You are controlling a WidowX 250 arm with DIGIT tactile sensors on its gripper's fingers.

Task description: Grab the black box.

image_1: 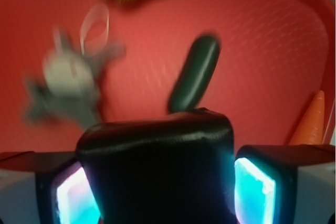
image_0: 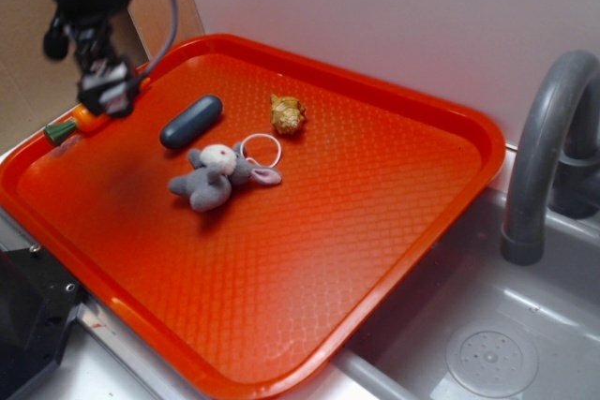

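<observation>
Black box [image_1: 157,171] sits clamped btwn the gripper [image_0: 108,86] pads [image_1: 254,187], held above the far-left corner of the orange tray [image_0: 375,231], w/ toy carrot [image_0: 75,124] just beside, then dark capsule [image_0: 191,121], plush bunny [image_0: 214,175] w/ white ring [image_0: 262,149], seashell [image_0: 287,113] rightmost.

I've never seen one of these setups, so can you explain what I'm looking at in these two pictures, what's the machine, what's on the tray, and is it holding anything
It is a small robot arm with a two-fingered gripper. One picture looks on from outside; the other comes from a camera on the arm's wrist, looking past the fingers.

On the orange tray lie a plush bunny with a white ring, a dark oblong capsule, a seashell and a toy carrot. A sink sits beside the tray.

The wrist picture shows the black box clamped between the fingers, above the tray.
</observation>
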